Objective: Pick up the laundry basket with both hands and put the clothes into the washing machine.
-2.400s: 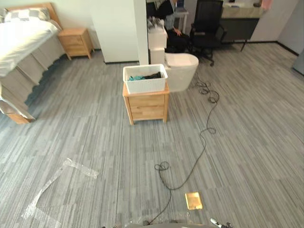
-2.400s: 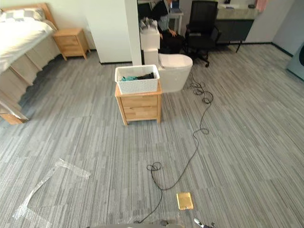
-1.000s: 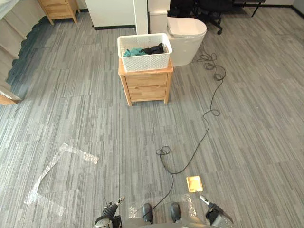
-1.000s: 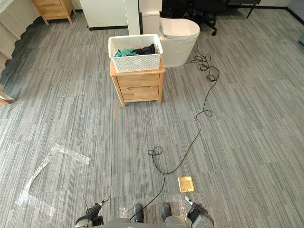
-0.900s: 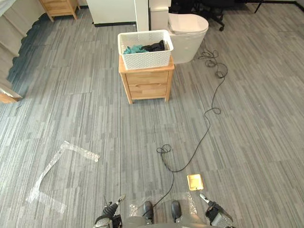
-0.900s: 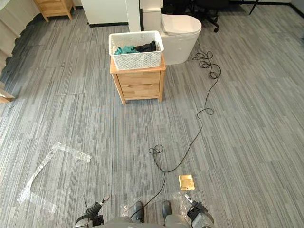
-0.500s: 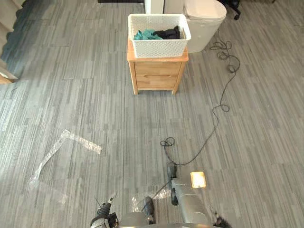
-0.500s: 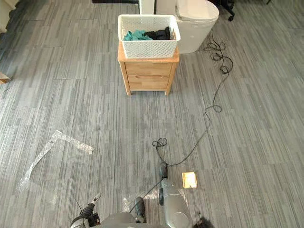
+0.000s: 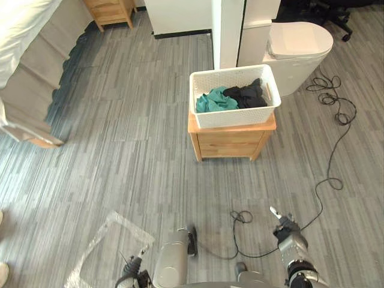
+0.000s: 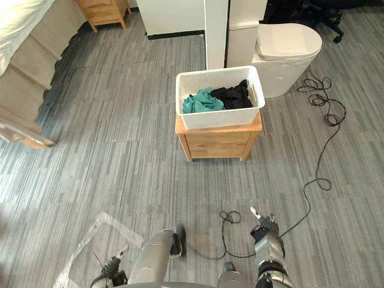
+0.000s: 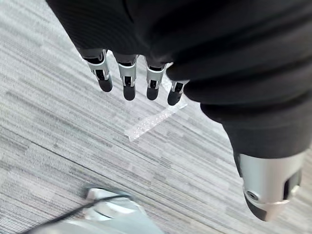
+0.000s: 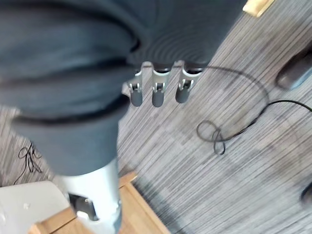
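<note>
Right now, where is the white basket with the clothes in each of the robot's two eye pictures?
Left eye view: the laundry basket sits right of centre in the upper half, on the wooden nightstand.
Right eye view: the laundry basket sits nearer the centre, upper half, on the same nightstand.
Shared landmark: the white toilet just behind it, to its right.

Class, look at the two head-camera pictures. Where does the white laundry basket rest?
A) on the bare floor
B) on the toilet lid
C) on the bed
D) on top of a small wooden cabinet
D: the white laundry basket stands on top of the small wooden cabinet, with the clothes inside it and the toilet behind it.
</note>
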